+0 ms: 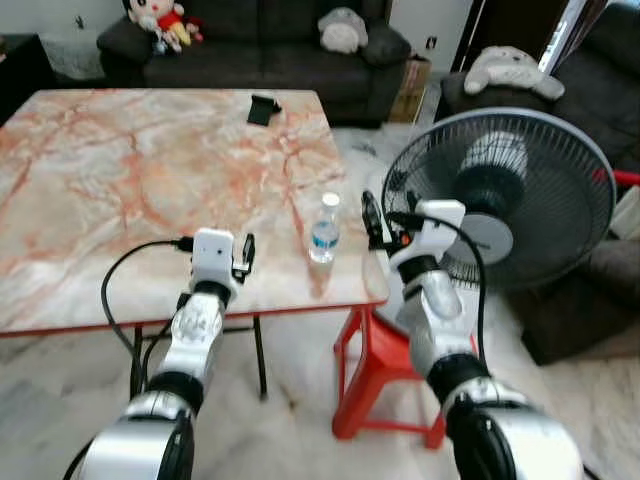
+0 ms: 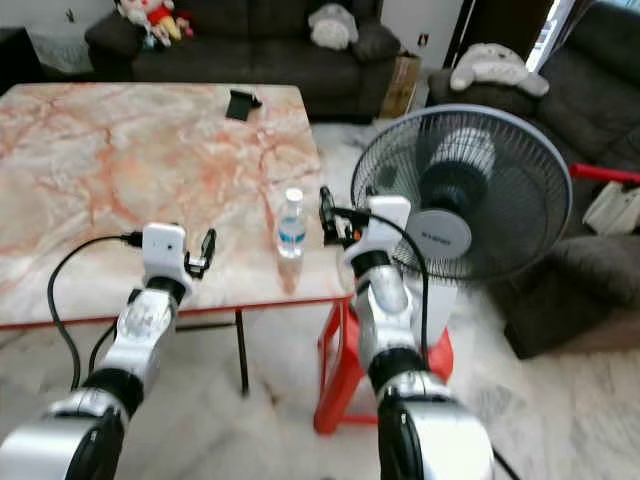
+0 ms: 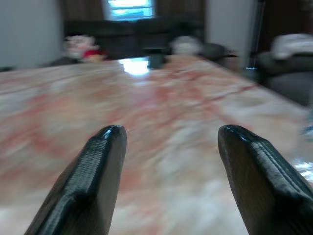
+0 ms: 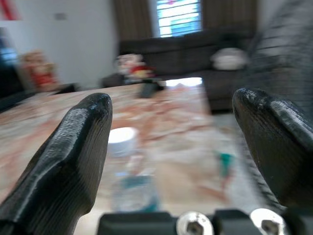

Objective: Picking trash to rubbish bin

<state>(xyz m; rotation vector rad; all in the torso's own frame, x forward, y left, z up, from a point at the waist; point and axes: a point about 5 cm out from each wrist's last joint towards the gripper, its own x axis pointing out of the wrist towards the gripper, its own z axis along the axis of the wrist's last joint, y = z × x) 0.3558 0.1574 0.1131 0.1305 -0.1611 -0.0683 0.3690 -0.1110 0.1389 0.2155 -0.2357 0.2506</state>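
Observation:
A clear plastic water bottle point(image 1: 324, 230) with a white cap and blue label stands upright near the right front corner of the marble table point(image 1: 120, 180). My right gripper point(image 1: 372, 220) is open just right of the bottle, at the table's right edge and apart from it. In the right wrist view the bottle point(image 4: 129, 171) shows blurred, low between the two fingers and nearer one of them. My left gripper point(image 1: 247, 255) hovers open over the table's front edge, left of the bottle, with nothing between its fingers point(image 3: 98, 166).
A large standing fan point(image 1: 500, 195) is close on the right, on a red plastic stool point(image 1: 375, 365) beside the table. A small black object point(image 1: 263, 108) lies at the table's far side. Dark sofas point(image 1: 260, 45) with plush toys line the back and right.

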